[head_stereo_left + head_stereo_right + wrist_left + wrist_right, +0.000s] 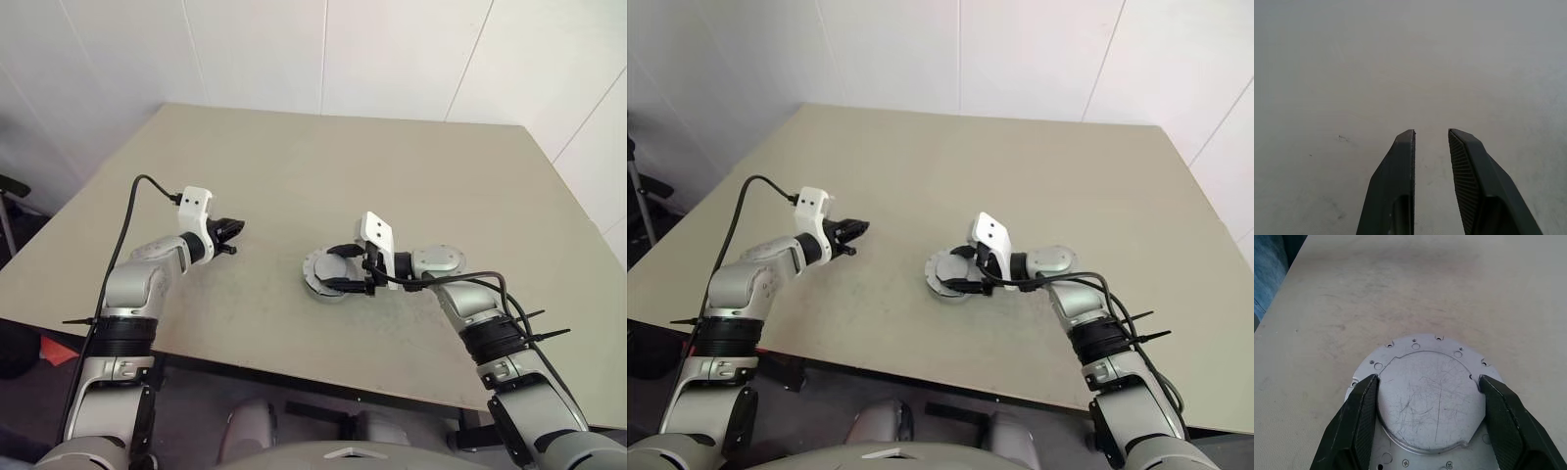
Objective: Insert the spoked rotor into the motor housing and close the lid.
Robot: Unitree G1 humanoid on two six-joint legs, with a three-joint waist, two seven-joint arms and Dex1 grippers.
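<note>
Your right gripper point(1427, 423) straddles the closed lid point(1425, 396) at its nine and three o'clock edges, fingers spread; your left gripper point(1431, 134) hangs slightly parted, holding nothing.

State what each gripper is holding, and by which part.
The left gripper holds nothing. The right gripper has a finger on either side of the closed lid at its rim; an actual grip cannot be told.

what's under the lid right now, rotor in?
Can't tell. The lid lies shut on the motor housing, plain scratched face up, right gripper fingers straddling it. Anything inside is covered.
</note>
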